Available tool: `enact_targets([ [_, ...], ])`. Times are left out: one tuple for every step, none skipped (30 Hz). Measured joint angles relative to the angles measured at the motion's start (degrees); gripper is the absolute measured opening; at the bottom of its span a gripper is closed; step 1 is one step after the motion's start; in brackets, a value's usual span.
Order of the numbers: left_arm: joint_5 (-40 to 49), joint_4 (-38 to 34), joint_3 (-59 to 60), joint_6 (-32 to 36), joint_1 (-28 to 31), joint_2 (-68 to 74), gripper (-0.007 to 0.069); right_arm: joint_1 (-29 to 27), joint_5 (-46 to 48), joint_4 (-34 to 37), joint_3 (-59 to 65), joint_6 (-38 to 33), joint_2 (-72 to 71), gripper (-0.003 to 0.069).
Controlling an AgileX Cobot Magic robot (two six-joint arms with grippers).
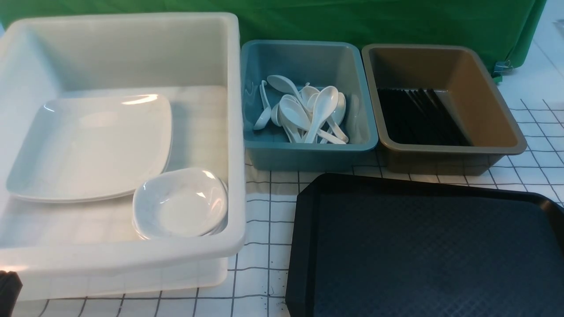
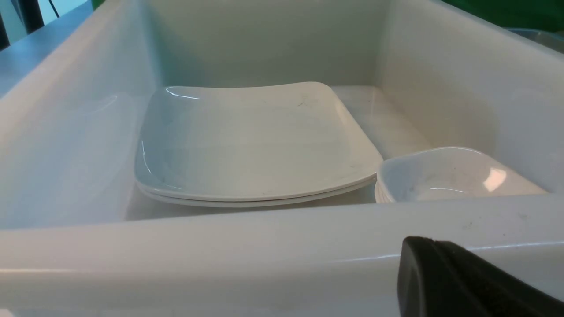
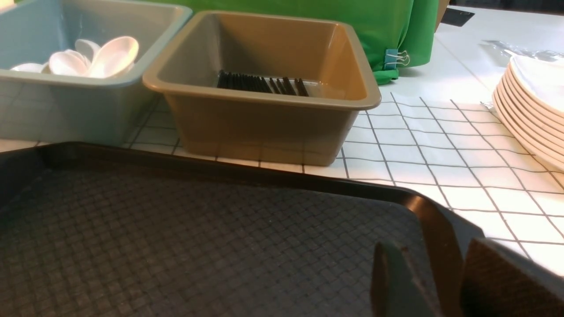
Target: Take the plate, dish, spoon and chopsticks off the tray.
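The black tray (image 1: 423,251) lies at the front right, and its visible surface carries nothing. Two stacked large white plates (image 1: 88,145) and small white dishes (image 1: 180,202) lie in the white tub (image 1: 235,132). Several white spoons (image 1: 308,114) lie in the blue tub (image 1: 370,132). Black chopsticks (image 1: 421,116) lie in the brown tub (image 1: 506,127). My left gripper (image 2: 423,246) is shut and empty, just outside the white tub's near wall (image 2: 220,255). My right gripper (image 3: 426,244) stands open over the tray's (image 3: 176,246) right side, with the rim showing between its fingers.
A stack of several white plates (image 3: 533,110) stands on the gridded tablecloth (image 3: 440,154) to the right of the tray. Green cloth (image 1: 352,22) hangs behind the tubs. The three tubs stand side by side along the back.
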Motion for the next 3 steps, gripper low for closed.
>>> enact_targets([
  [0.00,0.00,0.00,0.00,0.00,0.00,0.0005,0.00,0.00,0.00,0.00,0.00,0.00,0.0239],
  [0.00,0.00,0.00,0.00,0.00,0.00,0.0005,0.00,0.00,0.00,0.00,0.00,0.00,0.0239],
  [0.00,0.00,0.00,0.00,0.00,0.00,0.0005,0.00,0.00,0.00,0.00,0.00,0.00,0.0239],
])
